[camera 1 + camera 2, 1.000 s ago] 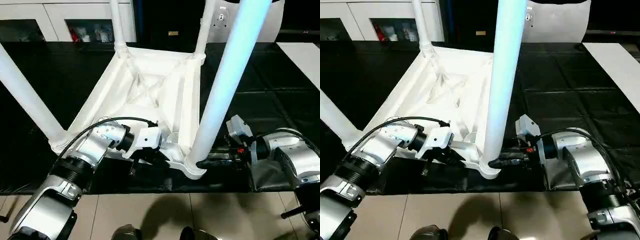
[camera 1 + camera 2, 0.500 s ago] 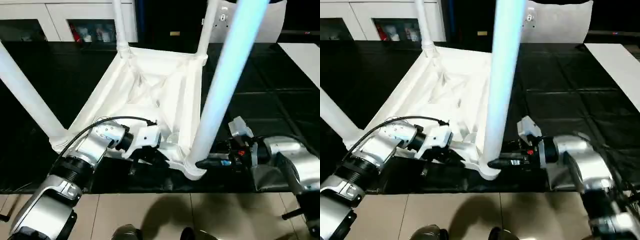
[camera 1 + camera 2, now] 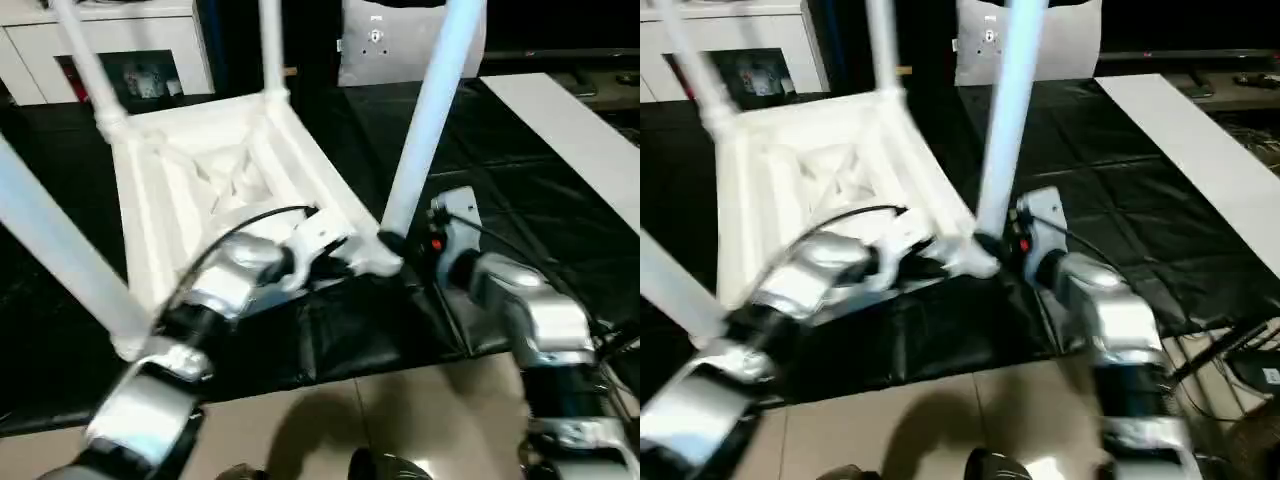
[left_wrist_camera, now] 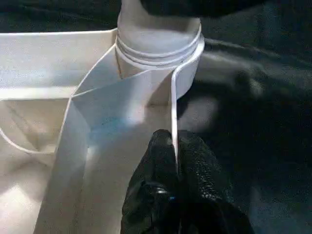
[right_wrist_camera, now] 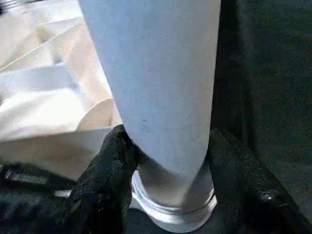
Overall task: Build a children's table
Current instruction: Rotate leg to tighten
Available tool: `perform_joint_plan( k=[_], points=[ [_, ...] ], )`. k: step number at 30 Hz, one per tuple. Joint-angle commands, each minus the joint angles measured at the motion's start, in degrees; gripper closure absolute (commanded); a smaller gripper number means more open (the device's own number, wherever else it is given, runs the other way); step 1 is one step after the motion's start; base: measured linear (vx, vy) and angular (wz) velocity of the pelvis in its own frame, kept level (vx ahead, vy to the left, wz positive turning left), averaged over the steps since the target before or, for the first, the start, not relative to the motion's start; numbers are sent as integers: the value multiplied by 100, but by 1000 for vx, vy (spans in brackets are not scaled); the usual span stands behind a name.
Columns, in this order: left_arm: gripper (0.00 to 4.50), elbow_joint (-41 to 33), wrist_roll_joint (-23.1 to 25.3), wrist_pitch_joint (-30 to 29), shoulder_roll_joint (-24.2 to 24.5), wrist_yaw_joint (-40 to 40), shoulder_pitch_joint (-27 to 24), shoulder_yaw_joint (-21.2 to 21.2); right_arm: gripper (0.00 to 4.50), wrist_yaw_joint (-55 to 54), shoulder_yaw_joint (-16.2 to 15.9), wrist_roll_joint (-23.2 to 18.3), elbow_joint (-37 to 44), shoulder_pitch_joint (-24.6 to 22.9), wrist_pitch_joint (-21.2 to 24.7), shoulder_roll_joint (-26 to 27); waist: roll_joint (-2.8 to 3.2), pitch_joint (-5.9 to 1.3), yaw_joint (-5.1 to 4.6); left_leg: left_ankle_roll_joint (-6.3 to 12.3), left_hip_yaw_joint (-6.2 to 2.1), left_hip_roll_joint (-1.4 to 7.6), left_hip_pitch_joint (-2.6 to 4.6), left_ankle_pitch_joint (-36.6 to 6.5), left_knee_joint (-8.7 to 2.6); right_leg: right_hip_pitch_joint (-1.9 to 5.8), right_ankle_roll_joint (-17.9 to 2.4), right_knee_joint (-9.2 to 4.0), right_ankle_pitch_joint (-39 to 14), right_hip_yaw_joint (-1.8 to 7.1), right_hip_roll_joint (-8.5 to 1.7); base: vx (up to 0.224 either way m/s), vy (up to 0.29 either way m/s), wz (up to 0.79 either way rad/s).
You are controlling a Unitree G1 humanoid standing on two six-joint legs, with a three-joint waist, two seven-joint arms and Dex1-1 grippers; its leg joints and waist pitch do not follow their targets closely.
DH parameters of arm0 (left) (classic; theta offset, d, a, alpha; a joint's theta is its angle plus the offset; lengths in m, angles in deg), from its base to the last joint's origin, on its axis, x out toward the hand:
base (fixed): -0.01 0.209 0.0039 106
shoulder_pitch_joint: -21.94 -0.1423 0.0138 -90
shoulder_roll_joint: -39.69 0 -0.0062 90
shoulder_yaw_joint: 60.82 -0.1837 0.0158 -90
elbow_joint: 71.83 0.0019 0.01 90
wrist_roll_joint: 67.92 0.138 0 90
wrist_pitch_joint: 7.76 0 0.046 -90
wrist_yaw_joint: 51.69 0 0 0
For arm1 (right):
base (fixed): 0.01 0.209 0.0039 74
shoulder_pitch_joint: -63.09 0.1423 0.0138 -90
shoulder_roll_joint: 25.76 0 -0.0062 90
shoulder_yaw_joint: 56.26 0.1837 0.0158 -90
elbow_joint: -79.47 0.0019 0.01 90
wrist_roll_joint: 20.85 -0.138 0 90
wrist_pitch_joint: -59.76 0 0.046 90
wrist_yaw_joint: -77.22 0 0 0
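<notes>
Swung round on the black mat since before, upturned table (image 3: 200, 170); left gripper (image 4: 174, 151) pinching its rim beside the socket, right gripper (image 5: 168, 161) clasping the leg (image 5: 156, 83) base.

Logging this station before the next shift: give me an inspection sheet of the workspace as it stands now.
Surface: black mat over a worktable on a tiled floor.
Job's things: children's table upside down, four legs standing in its corner sockets.
Clutter: flat white board on the mat.
Grippers: left gripper shut on the table's thin rim; right gripper closed around the near leg at its base.
Cables: black cable along the left wrist.
Surroundings: white cabinet behind.
</notes>
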Motion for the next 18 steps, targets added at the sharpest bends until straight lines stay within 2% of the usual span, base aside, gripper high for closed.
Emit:
perform_joint_plan(
  k=[1,2,4,5,6,8,9,10,11,14,18],
  points=[
    [450,-186,-152,198,-319,137,244,77,187,86,-256,-103,-12,-53,-138,295,-39,-510,61,477,-270,483,-16,-355,-394,359,-304,-343,-1852,494,-622,0,0,0],
    [450,-188,-140,201,-317,145,249,66,179,51,-225,-98,1,-58,-148,314,-40,-524,68,525,-274,496,-21,-229,-390,355,-362,-304,-1630,508,-621,0,0,0],
    [450,-222,-114,216,-256,113,232,30,154,79,-198,-111,52,-95,-185,268,-56,-574,104,712,-273,495,-51,207,-350,355,-603,-154,-888,555,-626,0,0,0],
    [450,-235,-108,214,-243,106,225,25,154,92,-207,-120,68,-105,-192,248,-52,-566,125,864,-262,494,-65,396,-344,345,-771,-95,-557,567,-628,0,0,0],
    [450,-290,-107,254,-149,-4,181,6,138,245,-270,-122,127,-169,-247,82,-59,-541,145,948,-234,474,-68,302,-346,344,-789,-132,-670,558,-629,0,0,0],
    [450,-304,-95,357,-52,-121,145,-17,121,413,-258,-147,179,-249,-241,-77,-56,-514,197,903,-205,442,-60,-2,-355,362,-599,-236,-1260,535,-613,0,0,0],
    [450,-332,-105,407,20,-223,106,-26,110,567,-230,-189,190,-288,-283,-194,-57,-511,208,878,-205,441,-59,-54,-358,366,-534,-253,-1393,530,-611,0,0,0],
    [450,-341,-109,423,43,-255,93,-29,101,616,-222,-206,189,-300,-303,-233,-51,-515,219,851,-218,461,-60,-73,-362,374,-500,-245,-1445,532,-613,0,0,0],
    [450,-380,-116,499,124,-361,45,-40,93,754,-187,-233,179,-326,-336,-369,-47,-510,234,801,-234,499,-32,-104,-375,339,-468,-249,-1474,532,-594,0,0,0],
    [450,-447,-134,606,304,-606,-42,-65,66,1119,-97,-323,142,-347,-393,-675,-38,-504,255,706,-230,505,-22,-245,-383,341,-470,-259,-1584,543,-609,0,0,0],
    [450,-504,-161,921,674,-1213,-151,-164,41,2096,56,-652,15,-265,-402,-1378,-45,-507,280,705,-224,496,-33,-295,-376,349,-442,-256,-1570,549,-608,0,0,0]
  ],
)
